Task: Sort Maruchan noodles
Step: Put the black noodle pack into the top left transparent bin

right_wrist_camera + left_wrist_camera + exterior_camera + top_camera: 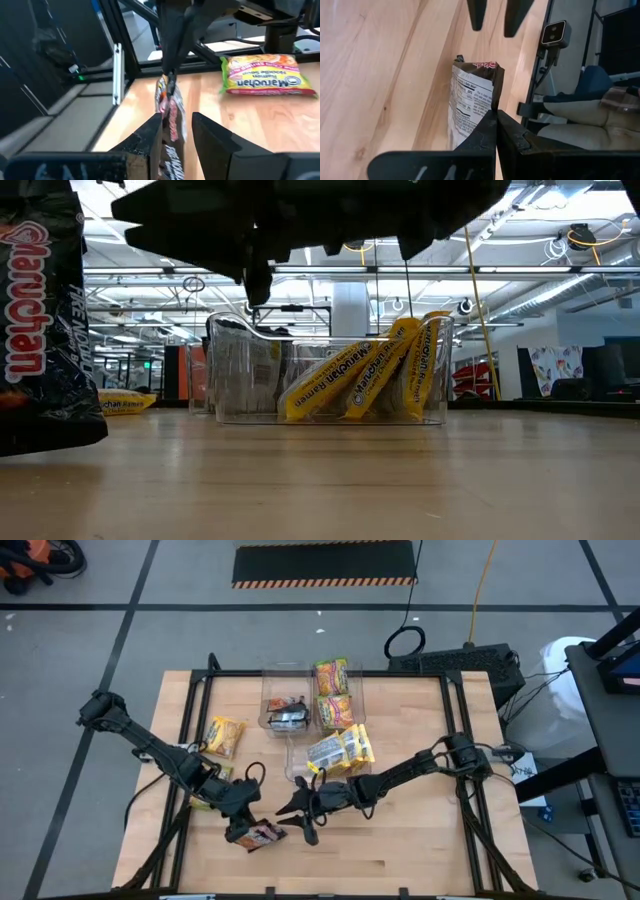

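Note:
My left gripper (243, 828) is near the table's near edge, shut on a dark brown Maruchan packet (266, 835) that hangs upright in the low view (40, 330). My right gripper (177, 125) faces it from the right, open. Its fingers stand on either side of the packet's upper part; I cannot tell whether they touch it. Yellow packets (350, 380) lean in a clear bin (335, 752). Two more bins hold dark packets (287, 716) and green and orange ones (333, 695). A yellow packet (225, 736) lies flat on the table's left part. My left gripper pinches the dark packet's top edge (167, 82) between its two fingers (172, 50), coming from above and pointing down. In the left wrist view the fingertips (495, 112) close on the packet's thin edge. The packet hangs upright below them, printed back (467, 100) showing.
The three clear bins (285, 675) stand at the table's far middle. Another yellow packet (205, 795) lies under the left arm. A black frame (190, 690) runs round the table's sides. Bare wood (400, 850) stretches along the near right part.

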You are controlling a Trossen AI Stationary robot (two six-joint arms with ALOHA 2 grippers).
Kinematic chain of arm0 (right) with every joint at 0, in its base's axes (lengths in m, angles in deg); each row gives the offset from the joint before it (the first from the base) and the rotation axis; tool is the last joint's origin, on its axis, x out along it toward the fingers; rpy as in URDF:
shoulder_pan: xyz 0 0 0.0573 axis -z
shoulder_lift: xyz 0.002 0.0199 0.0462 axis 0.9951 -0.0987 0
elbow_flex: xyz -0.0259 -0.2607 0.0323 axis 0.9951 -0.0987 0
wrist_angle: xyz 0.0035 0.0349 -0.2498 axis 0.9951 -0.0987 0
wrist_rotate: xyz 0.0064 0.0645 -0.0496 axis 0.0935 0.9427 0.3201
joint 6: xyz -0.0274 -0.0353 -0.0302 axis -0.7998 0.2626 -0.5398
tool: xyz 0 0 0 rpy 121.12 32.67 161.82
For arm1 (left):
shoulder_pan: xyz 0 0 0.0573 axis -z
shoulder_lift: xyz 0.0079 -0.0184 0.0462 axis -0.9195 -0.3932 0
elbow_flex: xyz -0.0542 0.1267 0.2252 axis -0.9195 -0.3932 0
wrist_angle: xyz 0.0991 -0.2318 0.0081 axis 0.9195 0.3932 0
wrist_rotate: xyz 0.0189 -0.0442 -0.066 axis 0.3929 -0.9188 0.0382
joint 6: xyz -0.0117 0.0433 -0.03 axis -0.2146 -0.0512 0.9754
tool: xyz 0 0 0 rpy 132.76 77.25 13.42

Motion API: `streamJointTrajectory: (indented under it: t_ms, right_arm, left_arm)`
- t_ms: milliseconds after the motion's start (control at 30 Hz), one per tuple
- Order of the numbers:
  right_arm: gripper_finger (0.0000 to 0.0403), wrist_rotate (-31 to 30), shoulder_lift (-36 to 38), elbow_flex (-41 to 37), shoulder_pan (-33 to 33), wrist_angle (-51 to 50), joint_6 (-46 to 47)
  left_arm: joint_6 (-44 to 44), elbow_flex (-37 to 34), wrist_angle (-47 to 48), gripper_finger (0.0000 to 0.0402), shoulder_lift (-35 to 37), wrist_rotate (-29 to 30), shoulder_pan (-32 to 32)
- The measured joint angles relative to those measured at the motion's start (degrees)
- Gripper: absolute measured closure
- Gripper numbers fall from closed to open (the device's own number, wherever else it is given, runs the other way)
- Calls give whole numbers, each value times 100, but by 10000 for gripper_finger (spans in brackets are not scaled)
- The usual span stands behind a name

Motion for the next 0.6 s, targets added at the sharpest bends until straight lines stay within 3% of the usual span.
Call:
streamJointTrajectory:
  t_ms: [200,600]
  right_arm:
    - [302,20,-193,13,2,503,147]
    - [302,37,-187,553,107,-194,-314]
  left_arm:
    - [-2,0,1,402,0,-4,0]
    - [-37,0,-195,402,0,-77,-214]
